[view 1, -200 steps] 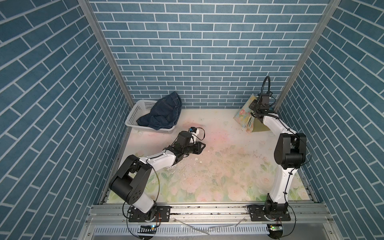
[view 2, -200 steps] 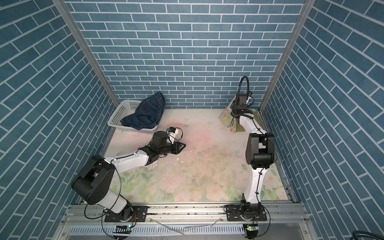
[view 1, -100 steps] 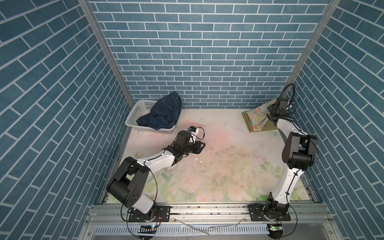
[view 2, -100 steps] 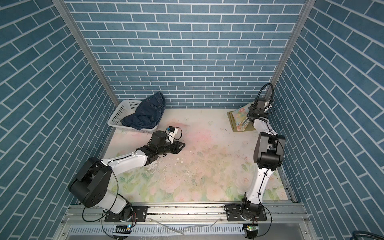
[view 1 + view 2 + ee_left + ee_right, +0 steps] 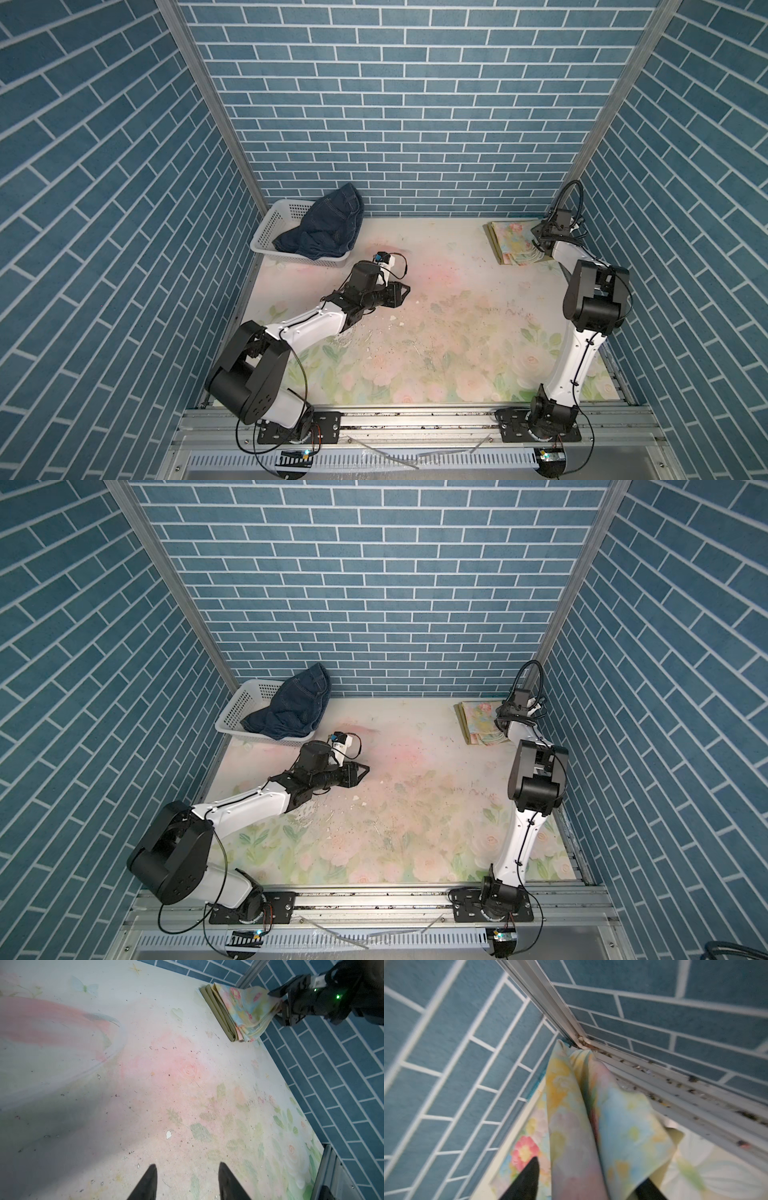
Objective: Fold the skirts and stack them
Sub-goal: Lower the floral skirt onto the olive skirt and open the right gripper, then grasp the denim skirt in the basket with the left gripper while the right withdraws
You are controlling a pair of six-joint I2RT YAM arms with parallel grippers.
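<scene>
The pastel floral skirt (image 5: 513,245) (image 5: 482,723) lies folded on the folded olive-green skirt (image 5: 220,1012) (image 5: 495,243) in the back right corner. My right gripper (image 5: 539,248) (image 5: 500,725) (image 5: 278,1006) is at the stack's wall-side edge. Its fingers stand wide apart and a loose fold of the floral skirt (image 5: 591,1122) runs between them, so the right gripper (image 5: 591,1169) is open. The dark denim skirt (image 5: 328,228) (image 5: 295,715) lies crumpled in and over the white basket (image 5: 276,220) (image 5: 241,704). My left gripper (image 5: 405,289) (image 5: 365,771) (image 5: 186,1165) hovers open over bare table, holding nothing.
The basket stands at the back left against the wall. Brick-patterned walls close in the table (image 5: 436,324) on three sides. A metal corner post (image 5: 550,1001) rises right behind the skirt stack. The table top has a worn floral print with small flecks.
My right gripper swung the floral skirt right, laid it on the olive one in the corner, and its jaws have opened. My left gripper's jaws have widened; that arm has barely moved.
</scene>
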